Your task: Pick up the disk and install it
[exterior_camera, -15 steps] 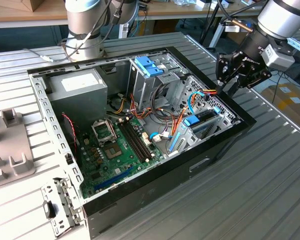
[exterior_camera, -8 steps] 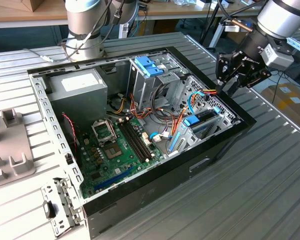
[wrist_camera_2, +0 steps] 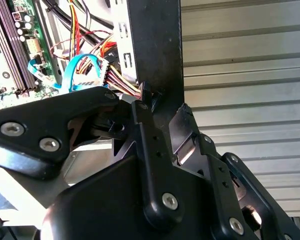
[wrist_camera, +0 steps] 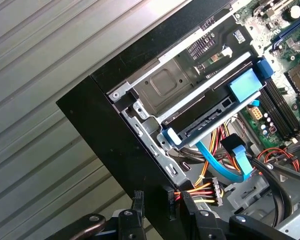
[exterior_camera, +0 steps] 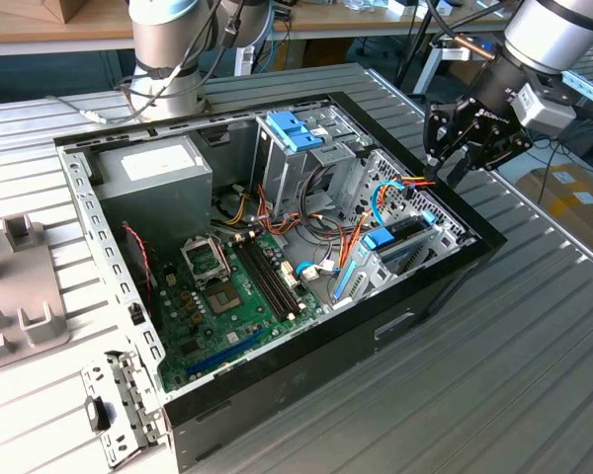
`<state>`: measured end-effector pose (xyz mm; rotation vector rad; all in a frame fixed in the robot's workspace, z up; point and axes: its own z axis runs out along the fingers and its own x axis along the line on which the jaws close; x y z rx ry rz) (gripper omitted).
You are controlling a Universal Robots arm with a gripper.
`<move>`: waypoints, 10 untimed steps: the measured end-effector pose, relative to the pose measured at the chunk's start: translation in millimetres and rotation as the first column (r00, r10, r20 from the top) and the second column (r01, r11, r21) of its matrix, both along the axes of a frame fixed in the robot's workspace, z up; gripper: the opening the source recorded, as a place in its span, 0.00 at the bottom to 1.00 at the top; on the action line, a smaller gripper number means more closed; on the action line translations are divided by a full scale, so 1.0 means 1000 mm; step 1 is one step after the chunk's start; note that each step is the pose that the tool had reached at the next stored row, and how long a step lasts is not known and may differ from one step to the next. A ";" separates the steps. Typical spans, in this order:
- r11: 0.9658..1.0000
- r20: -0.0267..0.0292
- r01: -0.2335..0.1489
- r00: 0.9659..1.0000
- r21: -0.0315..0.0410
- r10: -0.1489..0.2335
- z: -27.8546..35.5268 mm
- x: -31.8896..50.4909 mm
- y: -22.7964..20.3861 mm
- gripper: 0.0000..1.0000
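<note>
The disk [exterior_camera: 400, 242] lies in the drive bay at the corner of the open computer case [exterior_camera: 306, 375], on the exterior view's right. Its blue carrier tab [exterior_camera: 379, 238] faces the motherboard. In the first wrist view the disk [wrist_camera: 210, 115] rests in the metal cage with its blue carrier edge showing. My gripper [exterior_camera: 442, 168] hangs over the case's rim just beyond that bay, open and holding nothing. In both wrist views its fingers stand on either side of the black case wall [wrist_camera_2: 155, 60], gripper [wrist_camera_2: 162, 102] [wrist_camera: 160, 200].
A grey power supply [exterior_camera: 153, 178] fills the far corner of the case, and a paler blue latch [exterior_camera: 295, 130] tops another cage. Coloured cables [exterior_camera: 366, 212] run beside the bay, above the motherboard [exterior_camera: 227, 296]. A grey fixture [exterior_camera: 15, 286] lies on the ribbed table [exterior_camera: 494, 375].
</note>
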<state>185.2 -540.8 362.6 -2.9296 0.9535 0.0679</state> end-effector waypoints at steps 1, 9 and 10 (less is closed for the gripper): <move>1.000 0.000 0.000 1.000 0.000 0.000 0.0000 0.0000 0.0000 0.42; 1.000 0.000 -0.001 1.000 -0.001 0.001 0.0002 0.0000 0.0000 0.22; 1.000 0.000 -0.001 1.000 0.000 0.001 0.0002 0.0000 0.0000 0.22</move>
